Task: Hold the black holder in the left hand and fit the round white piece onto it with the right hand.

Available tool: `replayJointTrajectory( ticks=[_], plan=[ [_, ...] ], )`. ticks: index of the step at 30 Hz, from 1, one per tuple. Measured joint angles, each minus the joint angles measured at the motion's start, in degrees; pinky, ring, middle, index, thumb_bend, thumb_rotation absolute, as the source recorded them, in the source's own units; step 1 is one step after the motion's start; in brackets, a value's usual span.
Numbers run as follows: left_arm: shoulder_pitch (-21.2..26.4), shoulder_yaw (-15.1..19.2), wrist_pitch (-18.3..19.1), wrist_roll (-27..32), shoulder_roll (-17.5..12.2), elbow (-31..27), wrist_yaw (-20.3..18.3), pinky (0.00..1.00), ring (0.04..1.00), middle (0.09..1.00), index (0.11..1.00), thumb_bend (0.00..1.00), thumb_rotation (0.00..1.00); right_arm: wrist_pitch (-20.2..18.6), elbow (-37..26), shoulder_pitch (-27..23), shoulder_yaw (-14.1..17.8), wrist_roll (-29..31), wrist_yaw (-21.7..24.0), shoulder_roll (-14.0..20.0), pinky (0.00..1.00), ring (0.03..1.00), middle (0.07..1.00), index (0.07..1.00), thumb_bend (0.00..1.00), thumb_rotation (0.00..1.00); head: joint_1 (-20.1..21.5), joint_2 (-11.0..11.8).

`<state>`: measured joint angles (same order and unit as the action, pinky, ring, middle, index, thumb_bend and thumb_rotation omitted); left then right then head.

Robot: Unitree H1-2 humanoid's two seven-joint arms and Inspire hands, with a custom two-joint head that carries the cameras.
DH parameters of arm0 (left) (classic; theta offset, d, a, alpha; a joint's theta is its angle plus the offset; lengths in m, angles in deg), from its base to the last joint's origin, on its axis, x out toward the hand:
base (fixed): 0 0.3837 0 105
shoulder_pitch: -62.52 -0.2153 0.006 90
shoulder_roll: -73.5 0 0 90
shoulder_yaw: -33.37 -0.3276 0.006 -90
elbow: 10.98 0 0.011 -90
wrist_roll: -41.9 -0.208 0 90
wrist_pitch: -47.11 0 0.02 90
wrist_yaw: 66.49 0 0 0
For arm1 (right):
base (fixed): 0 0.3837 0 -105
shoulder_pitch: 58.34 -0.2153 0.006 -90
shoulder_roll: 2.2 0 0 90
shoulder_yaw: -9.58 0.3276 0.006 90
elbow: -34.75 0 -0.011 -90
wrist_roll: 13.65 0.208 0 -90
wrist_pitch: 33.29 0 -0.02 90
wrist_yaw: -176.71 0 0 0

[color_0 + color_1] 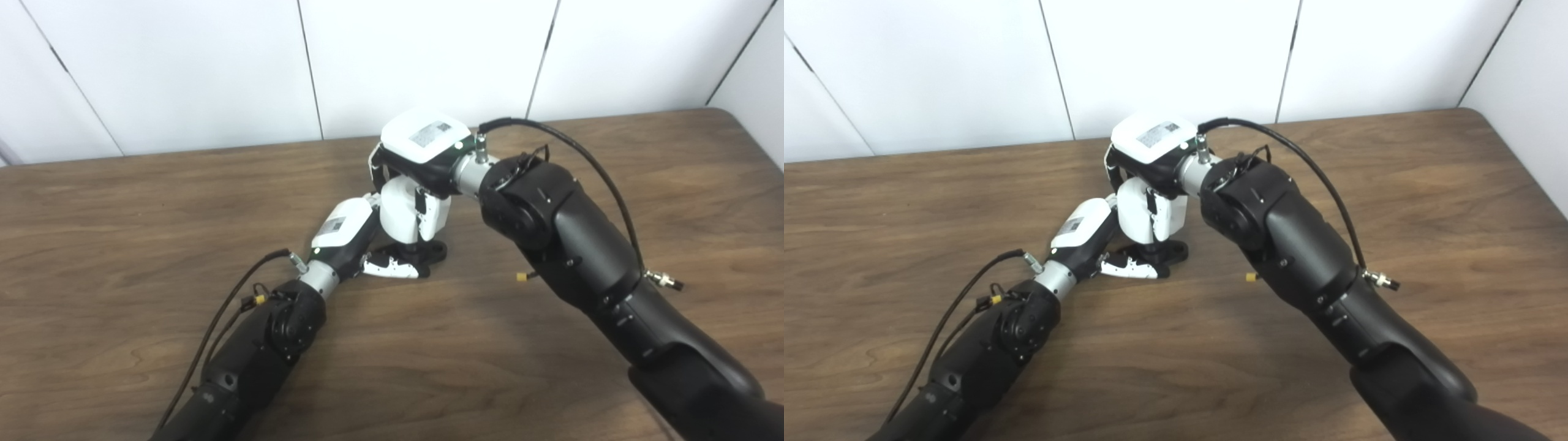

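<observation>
The black holder stands on the wooden table near its middle, with only its flat base and a short stem showing. My left hand reaches in from the lower left and closes on the base's left side, its fingers lying low along it. Directly over the stem is the round white piece, upright, its bottom at the stem's top. My right hand comes down from above and is shut on the piece, with fingers wrapped over its right side. Where piece meets stem is in view.
The brown wooden table reaches back to a white panelled wall. Its right edge runs along the picture's right side. A black cable arcs over my right forearm, and another trails beside my left forearm.
</observation>
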<state>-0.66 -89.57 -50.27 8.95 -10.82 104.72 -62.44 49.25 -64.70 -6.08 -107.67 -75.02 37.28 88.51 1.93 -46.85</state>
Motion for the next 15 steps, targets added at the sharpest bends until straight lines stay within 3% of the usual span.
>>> replayJointTrajectory(
  ticks=[15],
  plan=[
    [0.1,-0.1,0.2,0.0,0.1,0.0,0.0,0.93,0.962,0.909,0.481,0.52,0.06,-0.1,-0.2,-0.1,-0.2,0.6,0.0,0.4,0.26,0.357,0.48,0.545,0.51,0.0,-0.3,-0.1]
  ],
)
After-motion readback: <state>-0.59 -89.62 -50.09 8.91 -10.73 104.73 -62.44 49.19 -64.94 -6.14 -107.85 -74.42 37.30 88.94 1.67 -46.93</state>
